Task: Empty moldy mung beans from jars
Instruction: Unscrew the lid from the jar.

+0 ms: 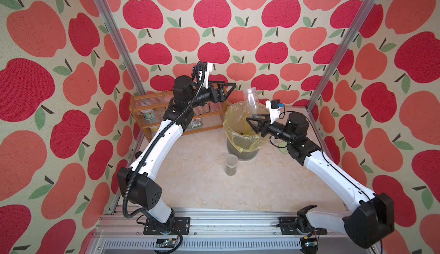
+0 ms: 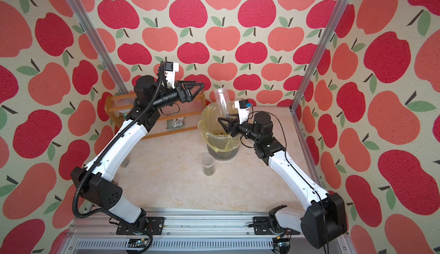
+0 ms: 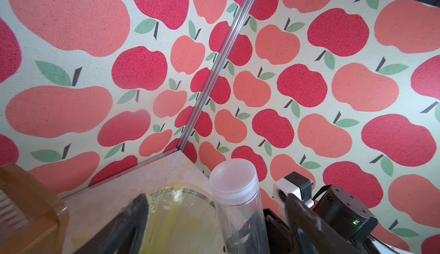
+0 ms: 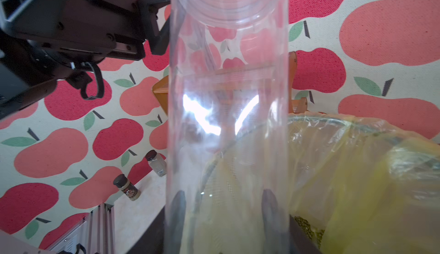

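Observation:
My right gripper [image 1: 253,123] is shut on the lower part of a tall clear jar [image 1: 252,100], held tilted over the bin [image 1: 229,131]. Its frosted lid [image 3: 233,179] is on, and no grains show inside in the right wrist view, where the jar [image 4: 228,98] fills the middle. My left gripper [image 1: 232,86] stands open just left of the lid, apart from it. A shorter clear jar [image 1: 231,165] stands on the table in front of the bin, with mung beans [image 1: 231,171] at its bottom. More mung beans [image 4: 307,229] lie in the bin's bag.
The bin has a yellow bag liner [image 2: 214,119]. A wooden rack [image 1: 142,102] at the back left holds cans and a green packet [image 1: 196,123]. Two small spice jars [image 4: 127,188] stand by the wall. A pale green lid [image 1: 283,145] shows partly behind my right arm.

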Robot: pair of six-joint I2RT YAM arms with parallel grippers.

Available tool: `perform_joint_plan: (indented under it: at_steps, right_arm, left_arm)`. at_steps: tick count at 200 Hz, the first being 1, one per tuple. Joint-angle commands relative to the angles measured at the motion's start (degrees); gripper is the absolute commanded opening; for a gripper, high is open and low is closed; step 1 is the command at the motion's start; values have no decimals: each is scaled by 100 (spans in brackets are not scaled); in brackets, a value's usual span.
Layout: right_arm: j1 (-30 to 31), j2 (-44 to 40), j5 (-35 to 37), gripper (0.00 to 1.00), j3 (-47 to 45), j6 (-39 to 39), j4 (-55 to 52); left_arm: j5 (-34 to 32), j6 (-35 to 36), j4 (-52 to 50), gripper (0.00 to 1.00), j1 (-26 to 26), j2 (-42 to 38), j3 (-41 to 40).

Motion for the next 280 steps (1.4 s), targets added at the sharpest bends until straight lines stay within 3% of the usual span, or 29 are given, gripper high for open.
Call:
perform_joint_plan:
  at_steps: [1, 45, 60, 102, 280]
  right_arm:
    - [-17, 94, -495, 34, 83, 192, 405]
    - [9, 151, -486, 35, 67, 237, 491]
    - [18, 160, -485, 35, 80, 224, 479]
    - [35, 185, -486, 35, 91, 188, 501]
    - [5, 157, -380, 35, -55, 87, 653]
  left_arm:
    - [273, -12, 245, 88, -131, 180, 173]
    - [276, 124, 17, 78, -289, 427, 491]
    - [293, 138, 5, 70, -333, 511, 579]
    - [290, 319, -305, 67, -455, 741, 941]
    - [837, -134, -906, 61, -490, 1541, 1900]
